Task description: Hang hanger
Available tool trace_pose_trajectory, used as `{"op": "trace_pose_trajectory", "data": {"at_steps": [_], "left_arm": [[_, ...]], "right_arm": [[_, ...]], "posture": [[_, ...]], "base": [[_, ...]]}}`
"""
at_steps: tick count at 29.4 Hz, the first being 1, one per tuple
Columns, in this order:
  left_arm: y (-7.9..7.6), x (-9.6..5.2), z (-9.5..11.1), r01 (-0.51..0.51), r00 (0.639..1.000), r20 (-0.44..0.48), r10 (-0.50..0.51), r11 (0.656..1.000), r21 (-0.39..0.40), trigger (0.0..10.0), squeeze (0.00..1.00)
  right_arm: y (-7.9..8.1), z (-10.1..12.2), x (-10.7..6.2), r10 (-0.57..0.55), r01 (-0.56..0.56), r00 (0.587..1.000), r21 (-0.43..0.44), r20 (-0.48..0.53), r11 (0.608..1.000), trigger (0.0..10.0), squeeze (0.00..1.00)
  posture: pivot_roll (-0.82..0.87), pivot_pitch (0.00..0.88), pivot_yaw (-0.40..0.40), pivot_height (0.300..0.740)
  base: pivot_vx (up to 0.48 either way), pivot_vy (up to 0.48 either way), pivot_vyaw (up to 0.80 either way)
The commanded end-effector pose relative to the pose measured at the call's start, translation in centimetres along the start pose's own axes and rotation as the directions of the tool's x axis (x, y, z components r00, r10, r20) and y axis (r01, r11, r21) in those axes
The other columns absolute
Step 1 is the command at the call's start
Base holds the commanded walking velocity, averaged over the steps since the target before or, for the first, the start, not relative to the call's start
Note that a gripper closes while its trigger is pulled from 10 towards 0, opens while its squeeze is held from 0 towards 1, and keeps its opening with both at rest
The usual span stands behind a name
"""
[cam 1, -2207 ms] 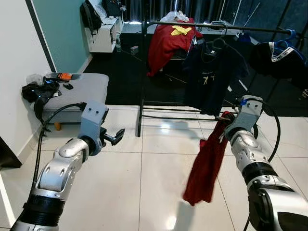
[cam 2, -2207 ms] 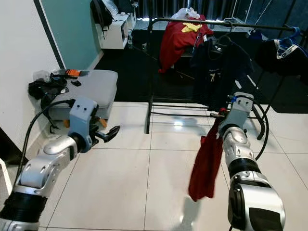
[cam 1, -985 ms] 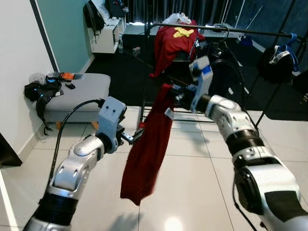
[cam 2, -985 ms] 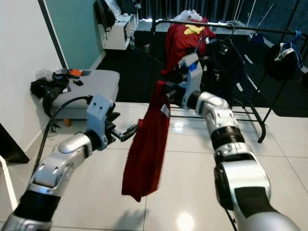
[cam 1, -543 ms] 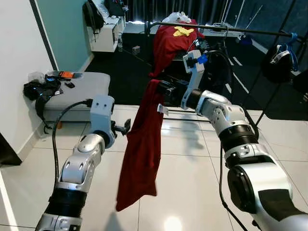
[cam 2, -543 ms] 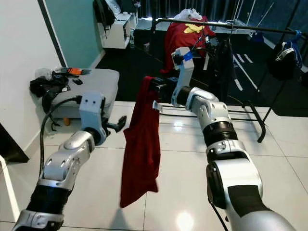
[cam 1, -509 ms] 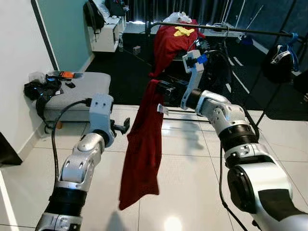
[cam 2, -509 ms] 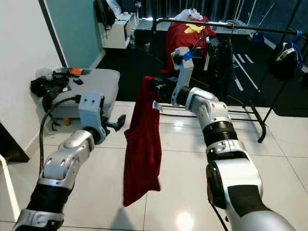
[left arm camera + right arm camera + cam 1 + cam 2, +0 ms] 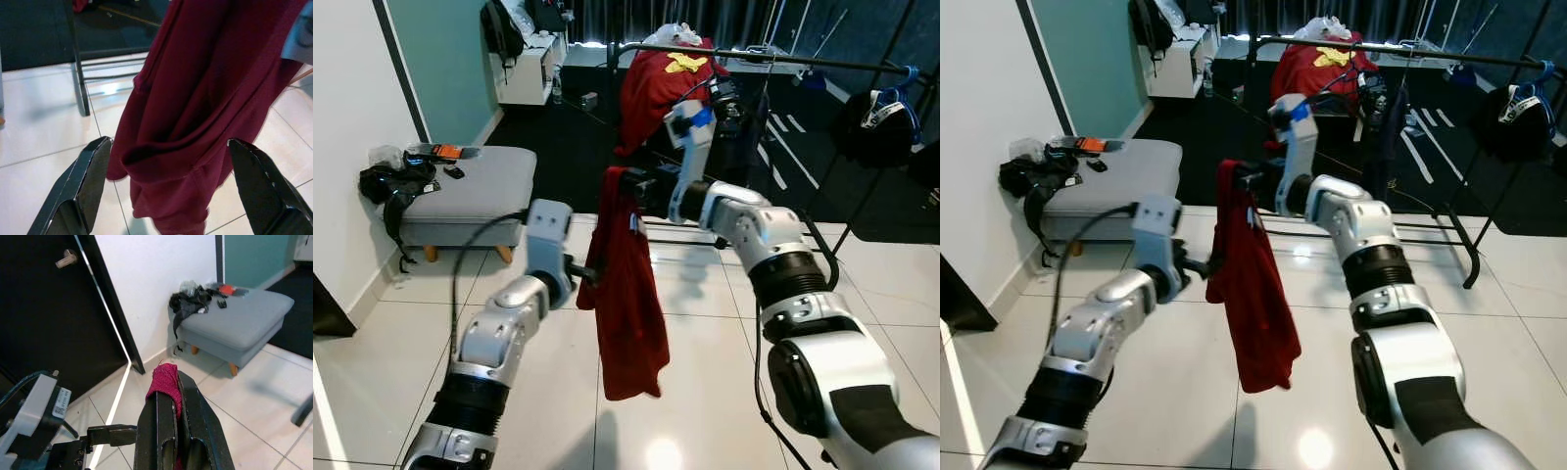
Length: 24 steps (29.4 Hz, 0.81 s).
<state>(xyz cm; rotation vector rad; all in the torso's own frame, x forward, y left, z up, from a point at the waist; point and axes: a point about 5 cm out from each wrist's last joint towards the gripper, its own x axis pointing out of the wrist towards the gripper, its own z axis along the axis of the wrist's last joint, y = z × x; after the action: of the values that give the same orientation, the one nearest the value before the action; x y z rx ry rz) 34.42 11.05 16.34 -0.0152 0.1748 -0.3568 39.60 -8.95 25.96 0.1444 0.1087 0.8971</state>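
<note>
A white tiled floor (image 9: 705, 392) is seen, with a black clothes rail (image 9: 822, 63) at the far side carrying hung garments. A grey footstool (image 9: 475, 191) stands at the far left. In the middle, a dark red garment (image 9: 628, 284) is held up above the floor, its top edge pinched between the closed fingers of the right gripper (image 9: 171, 401). The left gripper (image 9: 171, 196) is spread open just beside the cloth's left edge, one finger (image 9: 93, 181) on either side of a fold.
</note>
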Motion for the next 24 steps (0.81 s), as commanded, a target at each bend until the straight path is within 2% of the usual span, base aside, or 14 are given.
{"op": "trace_pose_trajectory", "data": {"at_steps": [1,5,6,8,9,15,18,21,22,23,24], "left_arm": [[0.2,0.2,0.0,0.005,1.0,-0.008,-0.005,1.0,0.016,10.0,0.0],[0.0,0.2,0.0,0.033,0.999,-0.006,-0.033,0.999,0.022,10.0,0.0],[0.2,0.4,0.0,0.008,0.999,0.035,-0.008,1.0,0.023,10.0,0.0],[0.2,0.4,0.1,-0.001,0.999,0.046,0.0,1.0,0.023,10.0,0.0],[0.2,0.4,0.5,0.009,0.995,0.096,-0.008,1.0,-0.006,10.0,0.0],[0.0,0.3,0.9,0.043,0.989,0.144,-0.038,0.999,-0.032,10.0,0.0],[-1.8,-0.5,1.7,0.248,0.944,0.243,-0.224,0.966,-0.073,10.0,0.0],[-2.4,-0.7,1.8,0.305,0.925,0.263,-0.274,0.949,-0.085,10.0,0.0],[-3.2,-1.4,1.8,0.413,0.885,0.275,-0.375,0.906,-0.092,10.0,0.0],[-3.6,-1.7,1.7,0.465,0.862,0.27,-0.429,0.881,-0.085,10.0,0.0],[-3.6,-1.7,1.7,0.465,0.862,0.27,-0.429,0.881,-0.085,10.0,0.0]], "right_arm": [[0.2,0.6,0.1,0.02,-0.02,1.0,-0.02,0.005,1.0,10.0,0.0],[0.4,0.7,0.1,0.052,-0.052,0.999,-0.009,-0.002,0.999,10.0,0.0],[0.7,0.8,-0.1,0.101,-0.101,0.995,0.003,-0.015,0.995,10.0,0.0],[0.8,0.8,-0.1,0.112,-0.112,0.994,0.006,-0.018,0.994,10.0,0.0],[0.8,0.8,-0.3,0.121,-0.121,0.992,0.008,-0.023,0.993,10.0,0.0],[0.9,0.8,-0.3,0.124,-0.124,0.992,0.009,-0.027,0.992,10.0,0.0],[0.7,0.9,-0.4,0.12,-0.12,0.992,0.012,-0.032,0.993,10.0,0.0],[0.7,0.9,-0.4,0.118,-0.118,0.992,0.011,-0.034,0.993,10.0,0.0],[0.6,0.9,-0.4,0.114,-0.114,0.993,0.009,-0.038,0.993,10.0,0.0],[0.5,0.9,-0.4,0.111,-0.111,0.993,0.008,-0.04,0.994,10.0,0.0],[0.5,0.9,-0.4,0.111,-0.111,0.993,0.008,-0.04,0.994,10.0,0.0]], "posture": [[0.04,0.069,-0.068,0.74],[0.04,0.077,-0.072,0.74],[0.04,0.082,-0.076,0.74],[0.04,0.082,-0.076,0.74],[0.03,0.085,-0.076,0.74],[0.03,0.085,-0.076,0.74],[0.03,0.091,-0.073,0.74],[0.02,0.092,-0.072,0.74],[0.02,0.094,-0.072,0.74],[0.02,0.097,-0.071,0.74],[0.02,0.097,-0.071,0.74]], "base": [[0.0,0.0,0.0],[0.0,0.0,0.0],[0.0,0.0,0.0],[0.0,0.0,0.0],[0.0,0.0,0.0],[0.0,0.0,0.0],[0.0,0.0,0.0],[0.0,0.0,0.0],[0.0,0.0,0.0],[0.0,0.0,0.0],[0.0,0.0,0.0]]}}
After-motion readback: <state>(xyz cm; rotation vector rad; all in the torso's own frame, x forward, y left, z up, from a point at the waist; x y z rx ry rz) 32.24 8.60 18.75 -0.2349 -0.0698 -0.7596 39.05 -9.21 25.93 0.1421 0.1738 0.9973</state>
